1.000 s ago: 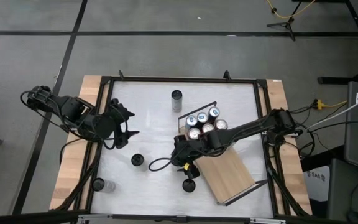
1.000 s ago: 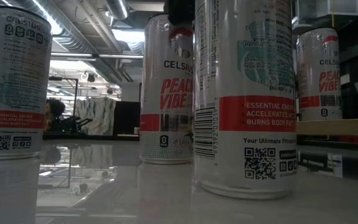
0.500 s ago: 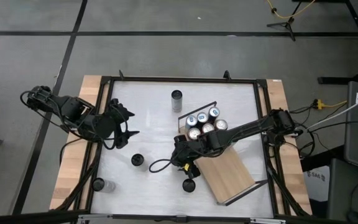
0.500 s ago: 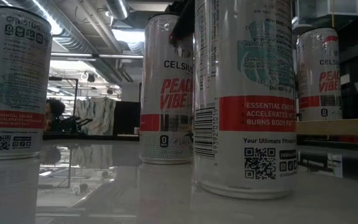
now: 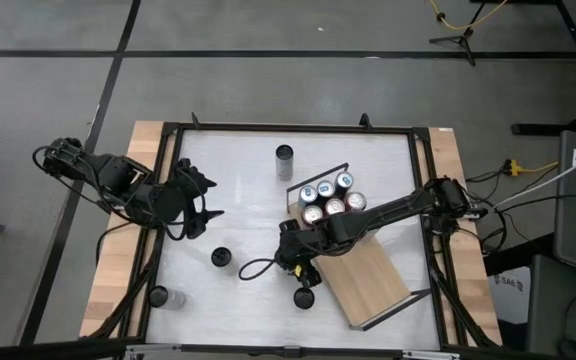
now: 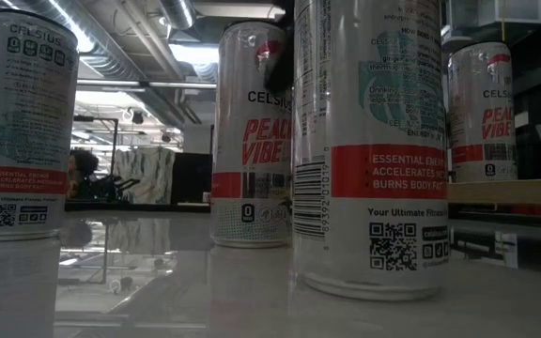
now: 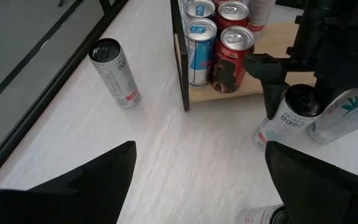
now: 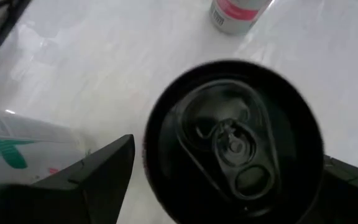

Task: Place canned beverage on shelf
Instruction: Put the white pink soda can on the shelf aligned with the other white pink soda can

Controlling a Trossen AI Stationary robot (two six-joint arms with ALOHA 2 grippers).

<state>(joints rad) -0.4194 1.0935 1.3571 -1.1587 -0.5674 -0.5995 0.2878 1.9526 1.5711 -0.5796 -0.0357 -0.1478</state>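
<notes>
Step in hand: the reach for a can, with no grasp made. The right gripper (image 5: pixel 296 268) hangs jaws wide, holding nothing, above a black-topped can (image 8: pixel 234 142) standing on the white tabletop (image 5: pixel 238 190) just off the shelf (image 5: pixel 363 280), towards the tabletop's near edge. In the right wrist view the can top fills the gap between the two fingers (image 8: pixel 98 171), which are apart from it.

The shelf lies angled in the tabletop's right half, with six cans (image 5: pixel 326 198) clustered at its far end and the rest of the board bare.

Next move, as I judge it: drop lower around the can, close, lift and carry it onto the bare board.

The left gripper (image 5: pixel 206 208) waits wide open and empty near the left edge.

Versus a second ago, the right gripper has shifted slightly towards the near edge, closer over the can; the left arm and cans are unchanged.
</notes>
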